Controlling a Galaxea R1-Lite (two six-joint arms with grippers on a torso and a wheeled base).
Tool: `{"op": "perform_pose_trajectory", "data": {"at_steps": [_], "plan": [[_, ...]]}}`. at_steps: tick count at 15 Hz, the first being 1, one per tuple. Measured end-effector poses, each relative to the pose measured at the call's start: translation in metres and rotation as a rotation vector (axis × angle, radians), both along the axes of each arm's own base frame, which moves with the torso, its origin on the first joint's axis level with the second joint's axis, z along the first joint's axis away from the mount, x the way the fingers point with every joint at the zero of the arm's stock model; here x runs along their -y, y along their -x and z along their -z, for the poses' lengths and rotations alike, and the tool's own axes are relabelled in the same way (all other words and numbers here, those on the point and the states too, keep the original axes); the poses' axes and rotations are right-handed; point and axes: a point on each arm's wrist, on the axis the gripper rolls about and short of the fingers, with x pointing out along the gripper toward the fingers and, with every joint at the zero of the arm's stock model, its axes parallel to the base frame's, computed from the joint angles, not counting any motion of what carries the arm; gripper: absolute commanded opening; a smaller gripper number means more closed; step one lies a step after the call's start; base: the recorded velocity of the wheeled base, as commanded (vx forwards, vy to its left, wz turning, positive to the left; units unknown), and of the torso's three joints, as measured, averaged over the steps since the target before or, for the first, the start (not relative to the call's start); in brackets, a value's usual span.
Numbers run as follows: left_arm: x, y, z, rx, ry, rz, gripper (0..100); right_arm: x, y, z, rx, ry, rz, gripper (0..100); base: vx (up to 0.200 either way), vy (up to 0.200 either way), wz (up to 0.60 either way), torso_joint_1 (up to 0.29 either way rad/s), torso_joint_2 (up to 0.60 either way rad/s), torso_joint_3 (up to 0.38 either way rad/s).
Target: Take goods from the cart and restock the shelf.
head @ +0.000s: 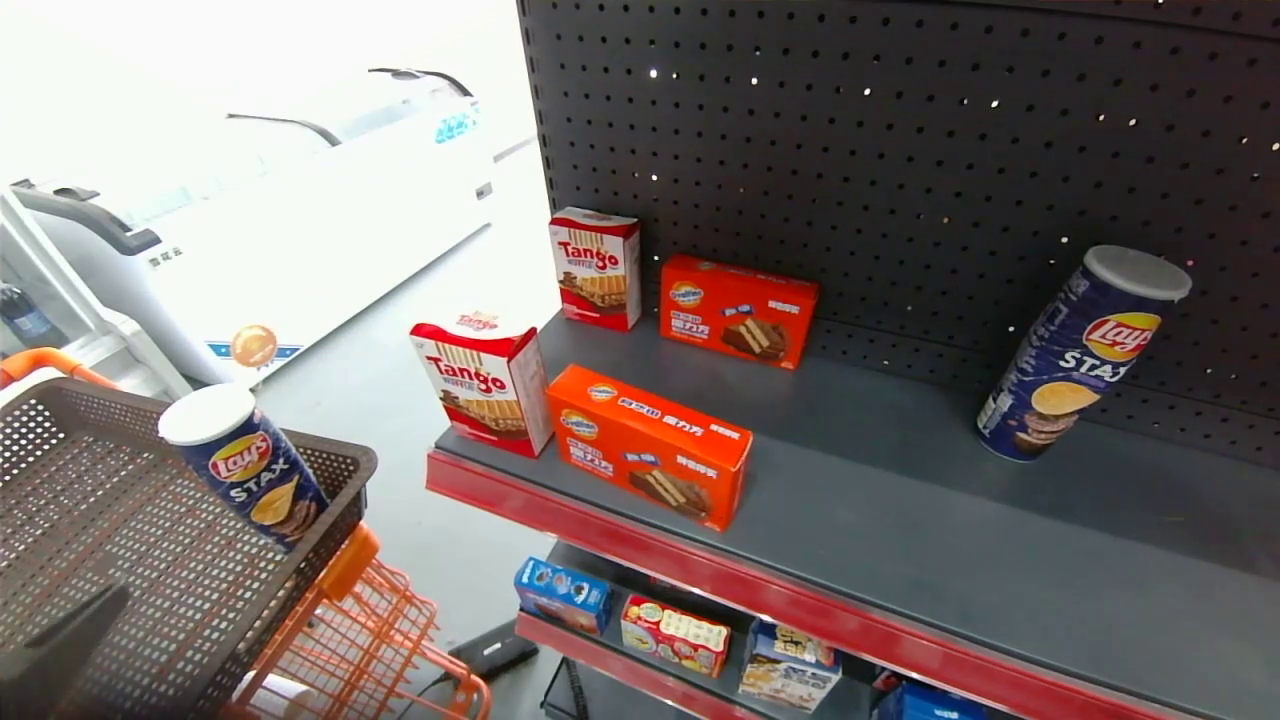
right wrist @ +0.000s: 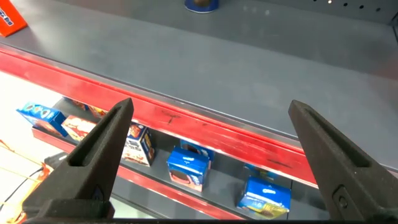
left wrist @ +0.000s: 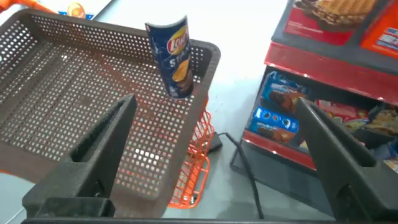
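Brown perforated plastic forms the basket [head: 60, 470] on the orange cart [head: 370, 620] at the left of the head view. A blue chips can [head: 245, 465] with a white lid stands in the basket's corner nearest the shelf [head: 900, 520]. On that grey, red-edged shelf a front wafer box [head: 485, 385] stands just beside a front orange box [head: 650, 445]. A rear wafer box [head: 597, 265] and a rear orange box [head: 738, 310] stand behind them. Well apart to the right, a second blue can [head: 1080, 355] stands close to the black pegboard [head: 850, 130].

In the left wrist view the left gripper [left wrist: 214, 106] hangs over the basket's near side, fingers spread wide with nothing between them. The chips can stands at the far corner, apart from both fingers.

In the right wrist view the right gripper [right wrist: 211, 109] hangs above the shelf's red front edge, equally wide open and empty. Blue packs [right wrist: 186, 168] sit on the tier below
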Motion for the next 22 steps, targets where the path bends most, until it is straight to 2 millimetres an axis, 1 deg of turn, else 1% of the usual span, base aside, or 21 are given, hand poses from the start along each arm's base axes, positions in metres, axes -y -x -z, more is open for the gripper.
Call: {"op": "perform_pose_trajectory", "data": {"at_steps": [2, 5, 7, 9, 11, 14, 22], "plan": [[-0.013, -0.032, 0.003, -0.054, -0.052, -0.019, 100, 0.000, 0.000, 0.000, 0.000, 0.000, 0.000, 100, 0.000, 0.000, 0.00, 0.000, 0.00, 0.000], [-0.035, -0.075, 0.017, -0.146, -0.103, -0.053, 100, 0.000, 0.000, 0.000, 0.000, 0.000, 0.000, 100, 0.000, 0.000, 0.00, 0.000, 0.00, 0.000], [-0.047, -0.103, 0.025, -0.127, -0.123, -0.070, 100, 0.000, 0.000, 0.000, 0.000, 0.000, 0.000, 100, 0.000, 0.000, 0.00, 0.000, 0.00, 0.000], [-0.056, -0.125, 0.033, -0.095, -0.133, -0.077, 100, 0.000, 0.000, 0.000, 0.000, 0.000, 0.000, 100, 0.000, 0.000, 0.00, 0.000, 0.00, 0.000], [-0.063, -0.144, 0.046, -0.084, -0.141, -0.080, 100, 0.000, 0.000, 0.000, 0.000, 0.000, 0.000, 100, 0.000, 0.000, 0.00, 0.000, 0.00, 0.000], [-0.071, -0.164, 0.064, -0.082, -0.140, -0.084, 100, 0.000, 0.000, 0.000, 0.000, 0.000, 0.000, 100, 0.000, 0.000, 0.00, 0.000, 0.00, 0.000], [-0.088, -0.222, 0.100, -0.053, -0.078, -0.082, 100, 0.000, 0.000, 0.000, 0.000, 0.000, 0.000, 100, 0.000, 0.000, 0.00, 0.000, 0.00, 0.000]]}}
